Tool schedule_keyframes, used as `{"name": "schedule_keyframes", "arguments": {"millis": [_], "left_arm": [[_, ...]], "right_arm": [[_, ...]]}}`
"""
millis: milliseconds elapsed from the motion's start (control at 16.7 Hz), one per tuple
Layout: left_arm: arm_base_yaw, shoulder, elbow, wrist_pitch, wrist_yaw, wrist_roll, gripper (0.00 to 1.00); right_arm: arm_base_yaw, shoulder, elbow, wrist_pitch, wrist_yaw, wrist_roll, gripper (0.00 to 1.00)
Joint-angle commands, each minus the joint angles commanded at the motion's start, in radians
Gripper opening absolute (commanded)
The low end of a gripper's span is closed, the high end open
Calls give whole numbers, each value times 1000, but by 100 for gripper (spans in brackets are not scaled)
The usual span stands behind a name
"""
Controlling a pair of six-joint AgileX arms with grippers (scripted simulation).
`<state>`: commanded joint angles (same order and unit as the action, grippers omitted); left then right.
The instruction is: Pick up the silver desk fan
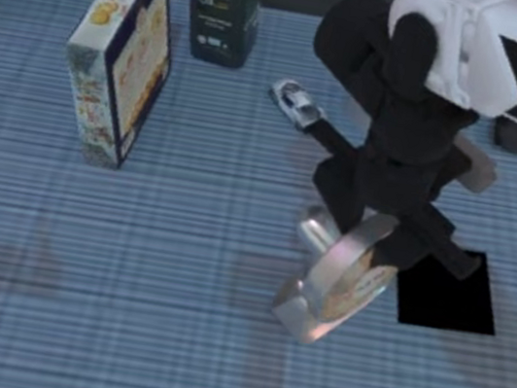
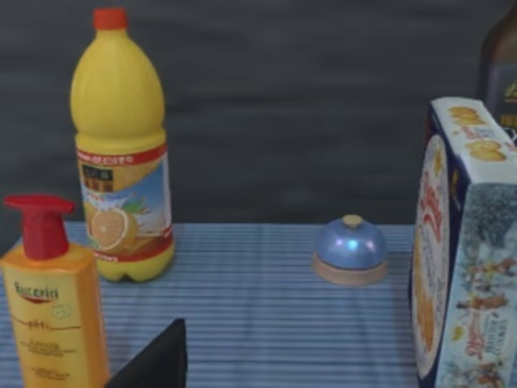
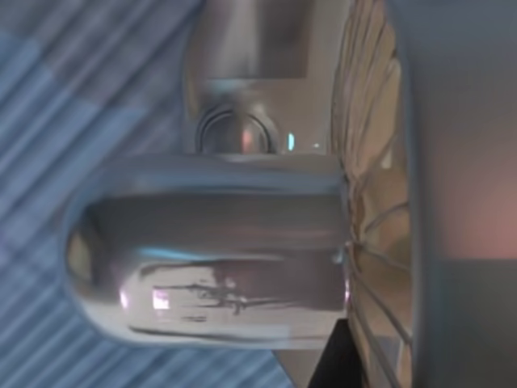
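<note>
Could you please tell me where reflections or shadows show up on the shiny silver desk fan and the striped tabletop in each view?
Top view: the shiny silver desk fan carries bright highlights on its rim; soft grey shadows fall on the blue striped tabletop beside it, under the right hand. Right wrist view: the fan's rear housing mirrors its surroundings in streaks. Left wrist view: no fan, even light.
</note>
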<state>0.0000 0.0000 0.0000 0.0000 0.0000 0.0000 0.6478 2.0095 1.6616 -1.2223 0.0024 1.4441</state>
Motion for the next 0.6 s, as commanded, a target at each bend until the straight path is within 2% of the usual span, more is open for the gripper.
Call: {"name": "schedule_keyframes", "arguments": {"millis": [600], "left_arm": [[0, 0, 0, 0, 0, 0, 100]], "right_arm": [[0, 0, 41, -41, 0, 2, 0]]}}
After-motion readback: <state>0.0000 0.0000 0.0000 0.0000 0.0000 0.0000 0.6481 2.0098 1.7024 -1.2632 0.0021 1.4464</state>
